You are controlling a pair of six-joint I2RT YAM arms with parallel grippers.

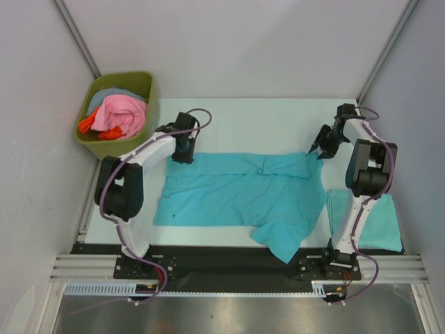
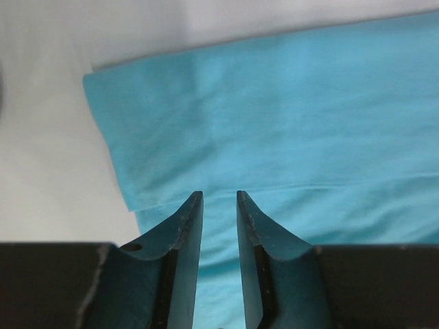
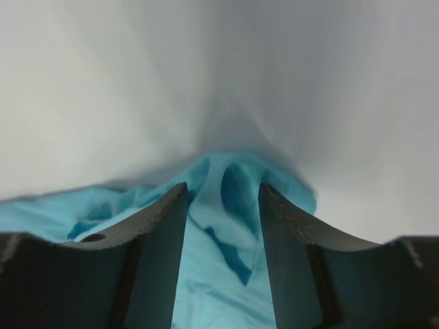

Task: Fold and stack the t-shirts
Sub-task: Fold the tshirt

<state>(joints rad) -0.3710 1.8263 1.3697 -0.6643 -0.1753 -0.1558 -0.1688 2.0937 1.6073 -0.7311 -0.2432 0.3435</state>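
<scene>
A turquoise t-shirt (image 1: 236, 195) lies spread across the middle of the white table, with one part hanging toward the near edge. My left gripper (image 1: 183, 157) sits low over its far-left corner. In the left wrist view its jaws (image 2: 219, 193) stand a narrow gap apart above flat fabric (image 2: 309, 116). My right gripper (image 1: 317, 153) is at the shirt's far-right corner. Its jaws (image 3: 223, 185) are open, with a bunched ridge of the shirt (image 3: 212, 288) between them. A second t-shirt (image 1: 379, 223) lies folded at the right near corner, beside the right arm.
An olive-green bin (image 1: 125, 75) with pink, orange and grey-blue cloth stands at the far left, just behind the left arm. White walls enclose the table on three sides. A black rail runs along the near edge.
</scene>
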